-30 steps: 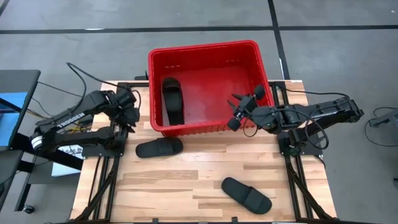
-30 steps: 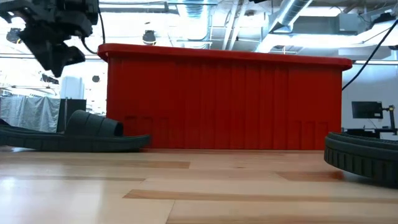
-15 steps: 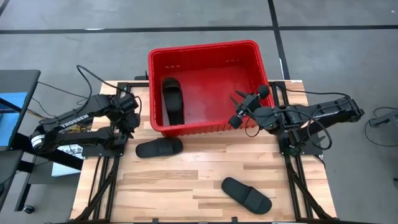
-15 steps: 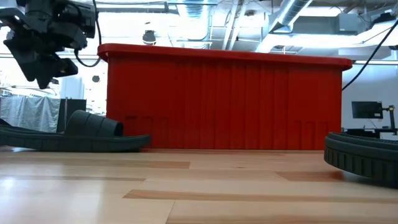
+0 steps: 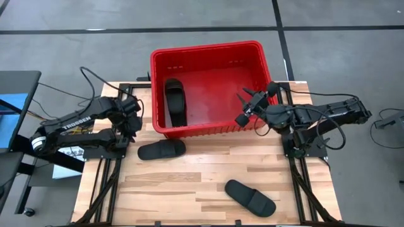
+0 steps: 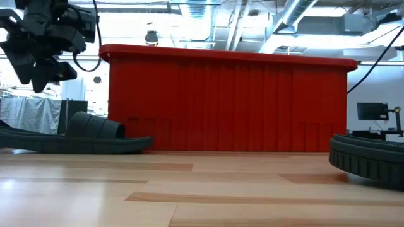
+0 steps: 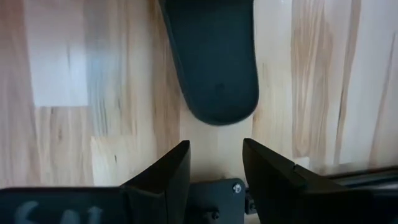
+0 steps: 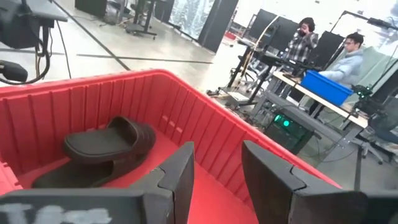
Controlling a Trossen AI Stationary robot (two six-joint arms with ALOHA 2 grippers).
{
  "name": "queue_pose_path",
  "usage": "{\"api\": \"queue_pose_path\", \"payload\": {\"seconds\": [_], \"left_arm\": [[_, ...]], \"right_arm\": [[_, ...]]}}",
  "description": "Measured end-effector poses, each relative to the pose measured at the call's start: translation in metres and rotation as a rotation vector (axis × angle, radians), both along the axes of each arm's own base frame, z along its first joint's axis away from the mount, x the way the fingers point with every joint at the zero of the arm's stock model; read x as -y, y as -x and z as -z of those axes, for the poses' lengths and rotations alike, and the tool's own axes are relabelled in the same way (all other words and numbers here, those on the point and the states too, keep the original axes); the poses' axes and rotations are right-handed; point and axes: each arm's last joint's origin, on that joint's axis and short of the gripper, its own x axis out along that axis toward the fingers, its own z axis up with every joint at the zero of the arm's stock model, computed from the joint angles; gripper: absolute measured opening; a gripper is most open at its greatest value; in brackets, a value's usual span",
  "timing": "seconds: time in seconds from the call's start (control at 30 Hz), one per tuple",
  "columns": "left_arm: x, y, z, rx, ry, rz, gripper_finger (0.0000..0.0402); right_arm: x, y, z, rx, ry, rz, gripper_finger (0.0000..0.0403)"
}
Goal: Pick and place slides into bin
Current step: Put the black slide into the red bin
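Four black slides show. Two lie stacked in the red bin (image 5: 208, 85) by its left wall (image 5: 175, 101), also in the right wrist view (image 8: 106, 146). One lies sole down on the table before the bin (image 5: 162, 149) (image 6: 76, 135). One lies at the near right (image 5: 250, 197) (image 6: 369, 161). My left gripper (image 5: 134, 125) (image 6: 38, 44) is open and points down. It hangs above the table by the middle slide's left end (image 7: 214, 62). My right gripper (image 5: 247, 107) (image 8: 217, 174) is open and empty over the bin's near right corner.
The bin (image 6: 227, 101) stands at the table's far middle, its near wall close behind the middle slide. Bare wood lies between the two slides on the table. Two people (image 8: 329, 46) are at desks in the room beyond.
My left gripper has come away from the bin's left wall toward the near edge and down a little, to above the middle slide's left end. My right gripper has drawn back a little toward the table's right edge. The slides have not moved.
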Motion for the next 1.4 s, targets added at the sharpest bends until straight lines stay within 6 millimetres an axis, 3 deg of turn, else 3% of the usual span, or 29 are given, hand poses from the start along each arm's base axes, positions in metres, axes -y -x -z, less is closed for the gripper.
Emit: {"api": "queue_pose_path", "payload": {"seconds": [0.4,0.7,0.8,1.07,1.4], "left_arm": [[0.002,-0.001,0.004,-0.023,-0.001,0.028,0.0137],[0.001,-0.013,-0.022,0.012,-0.010,-0.016,0.0137],[0.003,-0.017,-0.033,0.041,0.086,-0.142,0.0137],[0.017,0.001,-0.035,-0.044,0.270,-0.275,0.0137],[0.020,0.015,-0.045,0.007,0.229,-0.737,0.0137]], "right_arm": [[-0.001,0.001,-0.001,0.005,-0.001,-0.007,0.0125],[0.002,0.001,-0.001,-0.002,0.004,0.007,0.0125],[0.002,0.001,-0.001,-0.002,0.004,0.008,0.0125],[0.002,0.001,-0.001,-0.005,0.005,0.005,0.0125],[0.002,0.001,-0.001,-0.050,0.042,-0.004,0.0125]]}}
